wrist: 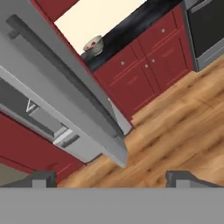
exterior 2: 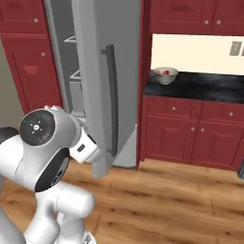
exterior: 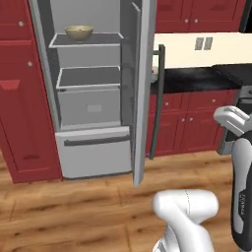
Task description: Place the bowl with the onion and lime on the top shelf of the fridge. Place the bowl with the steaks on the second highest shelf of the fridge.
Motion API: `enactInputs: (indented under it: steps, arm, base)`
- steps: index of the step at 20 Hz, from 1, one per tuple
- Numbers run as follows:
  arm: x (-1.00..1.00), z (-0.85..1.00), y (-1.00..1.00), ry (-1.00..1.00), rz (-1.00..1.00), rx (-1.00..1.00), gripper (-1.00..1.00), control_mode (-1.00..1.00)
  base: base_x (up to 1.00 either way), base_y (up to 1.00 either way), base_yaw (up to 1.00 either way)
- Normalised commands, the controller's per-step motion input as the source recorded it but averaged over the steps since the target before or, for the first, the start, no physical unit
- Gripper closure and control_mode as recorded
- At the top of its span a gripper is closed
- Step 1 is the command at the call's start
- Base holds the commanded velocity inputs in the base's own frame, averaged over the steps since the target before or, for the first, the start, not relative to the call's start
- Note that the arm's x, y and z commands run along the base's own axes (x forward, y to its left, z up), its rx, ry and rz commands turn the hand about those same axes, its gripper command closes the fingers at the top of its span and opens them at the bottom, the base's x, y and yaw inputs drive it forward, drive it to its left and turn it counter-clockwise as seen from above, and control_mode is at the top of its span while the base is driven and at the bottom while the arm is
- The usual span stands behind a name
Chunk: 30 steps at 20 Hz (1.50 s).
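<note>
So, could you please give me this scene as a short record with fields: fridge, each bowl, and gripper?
fridge: door open
top shelf: one pale bowl standing on it; contents not visible
second shelf: nothing on it yet
steak bowl: on the black counter, right of the fridge
gripper: open, holds nothing

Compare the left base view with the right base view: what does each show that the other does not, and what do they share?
Left base view alone: a bowl on the top shelf inside the fridge.
Right base view alone: the outer face of the fridge door with its handle, and the bowl with the steaks in plain sight on the black counter.
Both: red cabinets and wooden floor.
</note>
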Motion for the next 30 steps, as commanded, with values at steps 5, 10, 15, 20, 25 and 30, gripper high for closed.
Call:
enactInputs:
  steps: [5, 10, 15, 20, 25, 30]
  arm:
    - [0.0, 0.0, 0.0, 0.0, 0.0, 0.0, -1.0, 1.0]
    - [0.0, 0.0, 0.0, 0.0, 0.0, 0.0, -1.0, 1.0]
    - [0.0, 0.0, 0.0, 0.0, 0.0, 0.0, -1.0, 1.0]
    - [0.0, 0.0, 0.0, 0.0, 0.0, 0.0, -1.0, 1.0]
    - [0.0, 0.0, 0.0, 0.0, 0.0, 0.0, -1.0, 1.0]
    - [0.0, 0.0, 0.0, 0.0, 0.0, 0.0, -1.0, 1.0]
  base:
    - [1.0, -1.0, -0.01]
    - [1.0, -1.0, 0.01]
    - [1.0, 0.06, 0.14]
    - [1.0, 0.19, 0.14]
    - [1.0, 0.0, 0.07]
    - [1.0, 0.0, 0.07]
